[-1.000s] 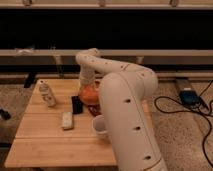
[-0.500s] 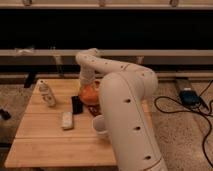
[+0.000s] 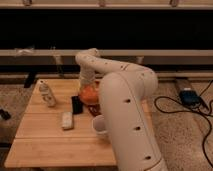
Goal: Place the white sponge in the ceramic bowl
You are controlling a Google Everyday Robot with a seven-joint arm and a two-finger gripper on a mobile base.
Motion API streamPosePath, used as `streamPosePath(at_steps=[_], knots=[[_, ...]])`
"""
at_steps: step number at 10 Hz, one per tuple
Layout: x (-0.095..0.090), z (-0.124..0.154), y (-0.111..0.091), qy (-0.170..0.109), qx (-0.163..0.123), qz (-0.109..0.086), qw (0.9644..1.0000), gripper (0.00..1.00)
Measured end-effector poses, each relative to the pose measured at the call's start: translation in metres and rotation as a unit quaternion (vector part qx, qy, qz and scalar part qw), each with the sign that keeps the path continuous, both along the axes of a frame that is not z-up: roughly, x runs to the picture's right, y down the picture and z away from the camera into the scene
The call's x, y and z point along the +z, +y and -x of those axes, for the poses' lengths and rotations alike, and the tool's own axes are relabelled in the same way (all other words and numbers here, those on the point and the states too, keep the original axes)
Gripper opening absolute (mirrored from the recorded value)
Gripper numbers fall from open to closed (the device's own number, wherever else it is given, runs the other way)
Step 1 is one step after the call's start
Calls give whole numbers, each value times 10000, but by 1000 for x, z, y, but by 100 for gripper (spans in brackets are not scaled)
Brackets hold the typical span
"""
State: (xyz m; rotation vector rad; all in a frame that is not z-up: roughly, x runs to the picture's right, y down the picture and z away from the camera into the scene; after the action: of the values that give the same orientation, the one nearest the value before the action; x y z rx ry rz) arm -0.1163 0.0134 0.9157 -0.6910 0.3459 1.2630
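Wooden bench (image 3: 50, 147), dark wall behind. Claw (image 3: 85, 90) at bowl (image 3: 91, 96), grip unreadable; sponge (image 3: 67, 120) nearer camera, past black block (image 3: 77, 105), lengthwise front-to-back.

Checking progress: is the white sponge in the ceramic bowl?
No: the white sponge lies on the table near the black block, outside the ceramic bowl, over which the gripper hangs.

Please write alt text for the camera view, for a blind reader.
A white robot arm reaches over a wooden table, its pincer at the ceramic bowl. The white sponge lies on the table, near a black block.
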Motion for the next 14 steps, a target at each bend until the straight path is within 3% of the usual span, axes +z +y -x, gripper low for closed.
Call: streamPosePath(at_steps=[1, 4, 6, 10, 12, 14], knots=[[-15, 4, 1, -11, -75, -141, 9999, 65], [-65, 15, 15, -192, -117, -314, 9993, 65], [-113, 43, 45, -419, -193, -351, 9983, 65], [-165, 94, 105, -666, -534, -270, 9960, 65], [-163, 121, 138, -626, -787, -291, 9945, 65], [-148, 133, 161, -502, -918, -331, 9940, 65]])
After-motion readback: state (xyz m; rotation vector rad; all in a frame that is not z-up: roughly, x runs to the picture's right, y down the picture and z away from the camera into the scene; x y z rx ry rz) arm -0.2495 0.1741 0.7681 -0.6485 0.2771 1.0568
